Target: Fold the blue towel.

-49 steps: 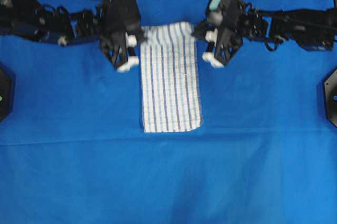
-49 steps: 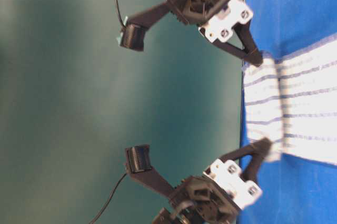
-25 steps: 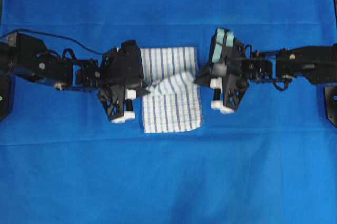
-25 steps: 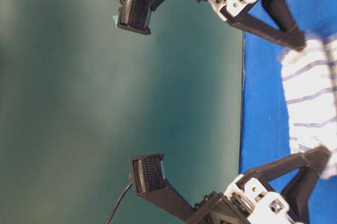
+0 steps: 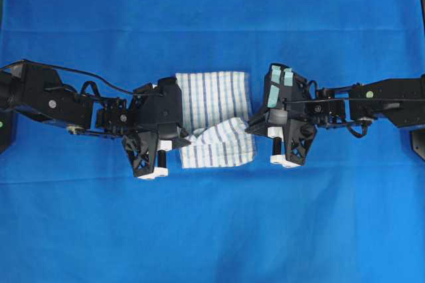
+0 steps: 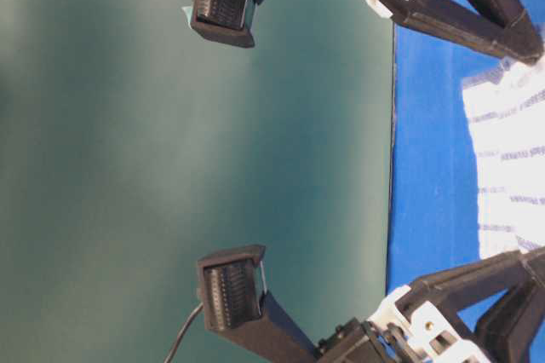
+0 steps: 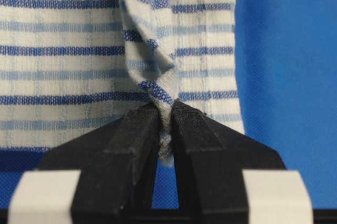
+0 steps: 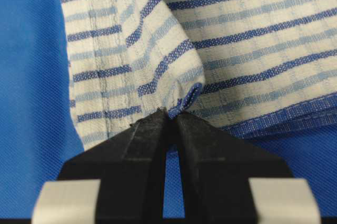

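The blue towel [image 5: 212,100], white with thin dark-blue stripes, lies in the middle of the table, doubled over on itself. My left gripper [image 5: 188,139] is shut on one corner of its lifted edge, and the left wrist view shows the cloth [image 7: 63,50] bunched between the black fingertips [image 7: 142,124]. My right gripper [image 5: 250,123] is shut on the other corner, a pinched fold [image 8: 179,87] of cloth standing just above its tips. The held edge sags between the grippers over the towel's near half. The table-level view shows the towel [image 6: 511,167] between both pairs of fingers.
A plain blue tablecloth [image 5: 212,230] covers the whole table. Both black arms [image 5: 60,97] [image 5: 385,100] reach in from the sides at mid height. Dark mounts sit at the left and right table edges.
Both grippers have carried the towel's far edge toward the near edge, staying shut on its corners. The towel went from lying full length to doubled over.
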Motion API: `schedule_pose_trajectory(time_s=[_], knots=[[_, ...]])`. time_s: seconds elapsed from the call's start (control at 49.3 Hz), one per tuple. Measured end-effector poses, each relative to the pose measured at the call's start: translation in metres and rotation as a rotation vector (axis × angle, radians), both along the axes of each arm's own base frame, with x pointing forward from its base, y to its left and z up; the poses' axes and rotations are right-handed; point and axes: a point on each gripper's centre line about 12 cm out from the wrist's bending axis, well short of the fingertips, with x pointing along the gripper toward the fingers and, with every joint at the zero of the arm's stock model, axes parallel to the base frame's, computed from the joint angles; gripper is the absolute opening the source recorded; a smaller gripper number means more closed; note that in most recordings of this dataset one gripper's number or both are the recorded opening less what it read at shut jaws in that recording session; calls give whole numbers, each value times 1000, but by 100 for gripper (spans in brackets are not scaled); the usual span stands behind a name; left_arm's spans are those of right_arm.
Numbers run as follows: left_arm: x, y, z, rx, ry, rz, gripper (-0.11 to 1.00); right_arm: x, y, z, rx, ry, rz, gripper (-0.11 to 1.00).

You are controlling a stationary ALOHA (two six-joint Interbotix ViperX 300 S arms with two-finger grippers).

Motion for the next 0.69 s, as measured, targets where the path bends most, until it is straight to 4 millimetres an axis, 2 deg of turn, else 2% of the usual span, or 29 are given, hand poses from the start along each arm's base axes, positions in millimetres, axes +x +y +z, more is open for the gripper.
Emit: schedule_pose_trajectory(time_s=[0.203, 0.426, 0.467, 0.629, 0.69], knots=[[2, 0, 2, 2, -6, -2, 8, 0, 1, 0, 1, 0, 0, 7], [2, 0, 2, 4, -6, -4, 32, 1, 0, 1, 1, -5, -1, 8], [2, 0, 2, 5, -8, -5, 38, 2, 1, 2, 2, -5, -1, 14], [1, 0, 3, 13, 8, -11, 61, 7, 3, 6, 4, -20, 3, 61], [-1, 0, 8, 15, 16, -14, 65, 9, 4, 10, 6, -24, 7, 69]])
